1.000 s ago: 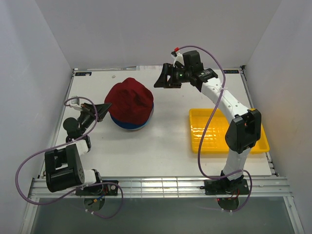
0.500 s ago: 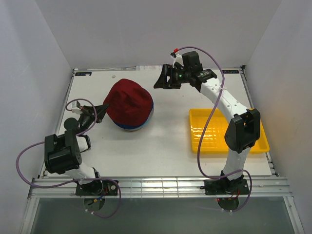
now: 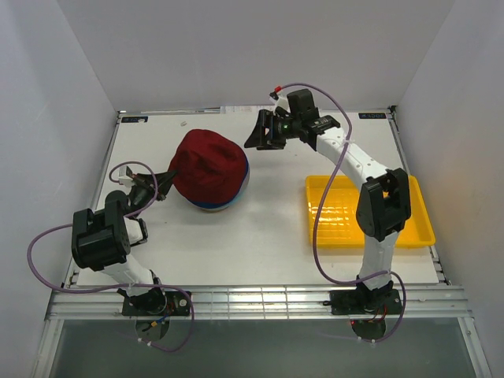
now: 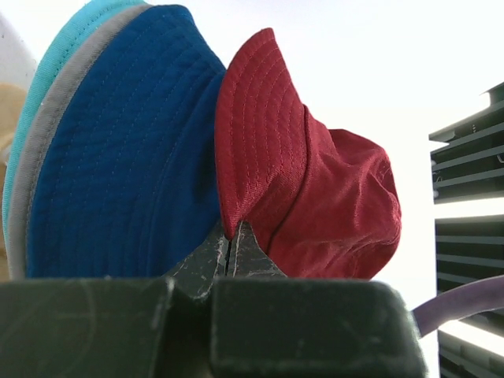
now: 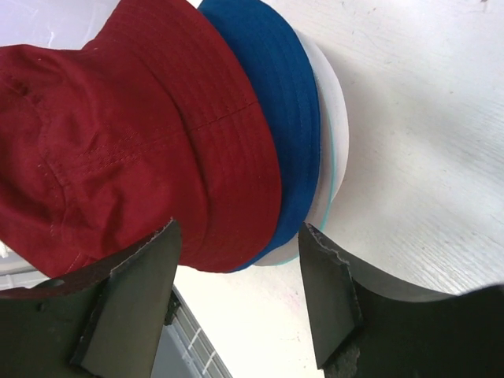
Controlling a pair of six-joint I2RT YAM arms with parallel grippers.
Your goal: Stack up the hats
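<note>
One pile of hats [image 3: 211, 189] sits left of centre on the table [image 3: 260, 236]. From above, we see the dark red hat [image 3: 209, 161] on top and a blue hat [image 3: 206, 206] rim below. The left gripper [image 3: 163, 176] meets the red brim, and the right gripper [image 3: 258, 134] hovers just beyond.

Left wrist view: its jaws are pressed together, pinching the red brim. The teal hat [image 4: 59, 67] and grey hat [image 4: 35, 157] edge out behind the blue. We judge that a gentle, even downward tug would seat the red hat squarely.

Right wrist view: the fingers are spread and empty. Whatever supports the pile is hidden.
</note>
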